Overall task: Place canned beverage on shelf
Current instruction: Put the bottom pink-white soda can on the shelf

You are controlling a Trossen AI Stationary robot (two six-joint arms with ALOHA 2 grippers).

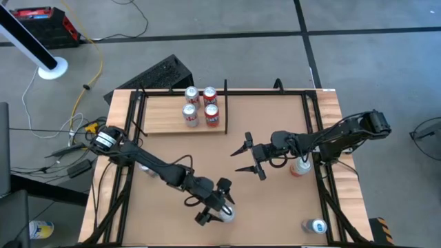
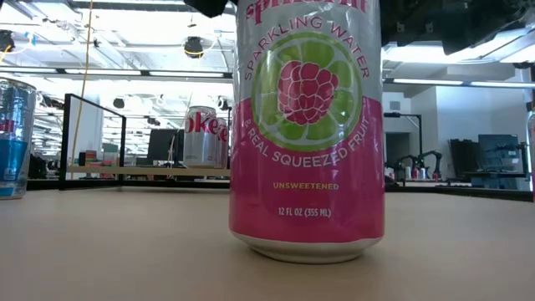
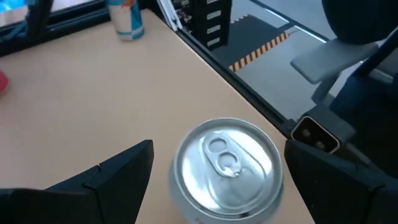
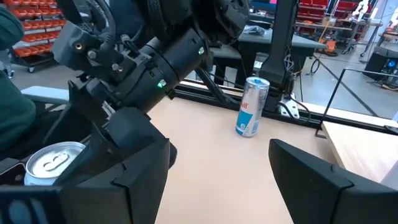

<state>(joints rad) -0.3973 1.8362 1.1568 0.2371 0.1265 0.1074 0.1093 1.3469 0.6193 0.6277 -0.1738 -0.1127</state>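
Note:
A pink sparkling-water can [image 2: 305, 125] stands upright on the brown tabletop near its near edge; its silver top shows in the left wrist view [image 3: 227, 165] and in the high view [image 1: 224, 214]. My left gripper [image 1: 218, 205] is open above it, one finger on either side of the can's top [image 3: 217, 180], with a gap showing at one finger. My right gripper [image 1: 238, 160] is open and empty over the table's middle [image 4: 217, 180]. The pale wood shelf [image 1: 162, 117] lies at the far left and carries several upright cans [image 1: 200, 105].
A red and white can [image 1: 301, 167] stands under my right arm. A blue can [image 1: 317, 226] stands at the near right corner and also shows in the left wrist view. Black rails [image 1: 318, 131] edge the table. Bare tabletop [image 1: 207, 155] lies between the shelf and the grippers.

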